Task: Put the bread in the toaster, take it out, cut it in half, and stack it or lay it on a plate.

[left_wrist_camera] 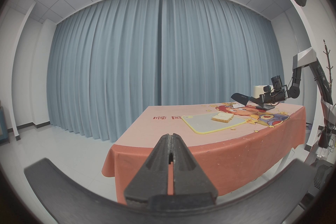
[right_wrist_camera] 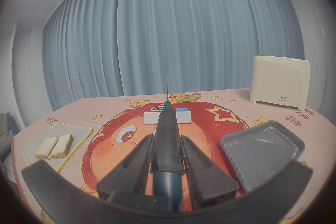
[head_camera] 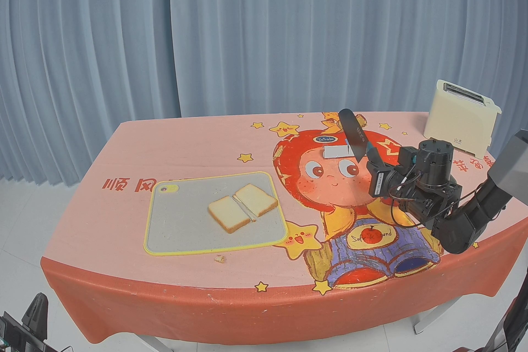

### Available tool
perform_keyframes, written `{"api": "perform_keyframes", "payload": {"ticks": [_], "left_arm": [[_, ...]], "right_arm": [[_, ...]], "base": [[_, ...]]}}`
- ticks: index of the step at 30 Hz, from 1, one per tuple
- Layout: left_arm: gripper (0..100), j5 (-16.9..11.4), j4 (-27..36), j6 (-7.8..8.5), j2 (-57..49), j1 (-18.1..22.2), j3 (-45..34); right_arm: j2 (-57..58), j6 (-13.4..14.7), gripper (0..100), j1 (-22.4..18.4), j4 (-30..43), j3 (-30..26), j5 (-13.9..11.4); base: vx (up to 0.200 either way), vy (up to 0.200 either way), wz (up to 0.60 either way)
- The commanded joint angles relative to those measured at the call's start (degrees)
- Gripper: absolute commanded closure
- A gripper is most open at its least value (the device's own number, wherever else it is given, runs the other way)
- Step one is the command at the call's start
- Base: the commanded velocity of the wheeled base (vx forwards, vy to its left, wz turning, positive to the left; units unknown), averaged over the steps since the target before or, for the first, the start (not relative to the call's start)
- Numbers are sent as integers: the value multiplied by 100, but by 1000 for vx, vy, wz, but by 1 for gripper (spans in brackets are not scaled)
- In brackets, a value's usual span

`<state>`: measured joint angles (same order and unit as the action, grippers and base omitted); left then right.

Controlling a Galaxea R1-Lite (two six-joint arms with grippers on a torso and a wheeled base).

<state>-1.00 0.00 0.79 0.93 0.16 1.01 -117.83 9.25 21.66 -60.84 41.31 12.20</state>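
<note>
Bread: the slice is lying cut in two on the cutting board (head_camera: 176, 226), on the left part of the worktop (head_camera: 181, 149). The nearer half (head_camera: 229, 213) and the farther half (head_camera: 256, 199) are sitting flat, side by side, just parted along the cut, so each is lying free to be lifted.
Right arm: the right gripper (head_camera: 379, 174) is clamping the handle of the knife (head_camera: 353, 134) between its fingers. It is hovering over the right middle of the worktop, well apart from the board. The blade is pointing up and toward the far side, which I judge is keeping the edge off the cloth and the bread.
Rest: a small white block (head_camera: 338, 151) is lying on the worktop just beyond the blade, probably waiting to take the knife.
Left arm: the left gripper (left_wrist_camera: 171, 142) is hanging low off the near left corner, fingers pressed together with nothing between them. It is likely staying out of the cutting arm's way.
Plate: a dark grey tray (right_wrist_camera: 262, 153) is sitting on the right, near the right gripper, carrying only specks. It seems to be serving as the plate.
Toaster: the toaster (head_camera: 461, 118) is standing at the far right corner, with no bread showing at its slot.
Crumb: a crumb (head_camera: 220, 258) is lying just near of the board.
Stage: toasting and cutting are looking done, and plating is waiting on the knife being set down.
</note>
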Motion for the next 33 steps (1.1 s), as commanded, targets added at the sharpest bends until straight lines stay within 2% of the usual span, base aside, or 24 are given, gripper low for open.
{"api": "perform_keyframes", "payload": {"ticks": [1,33], "left_arm": [[100,-6,0,0,-93,2,-101],[100,-6,0,0,-93,2,-101]], "right_arm": [[24,-2,100,22,2,-62,1],[-205,-20,100,-22,2,-9,1]], "base": [[0,0,0],[0,0,0]]}}
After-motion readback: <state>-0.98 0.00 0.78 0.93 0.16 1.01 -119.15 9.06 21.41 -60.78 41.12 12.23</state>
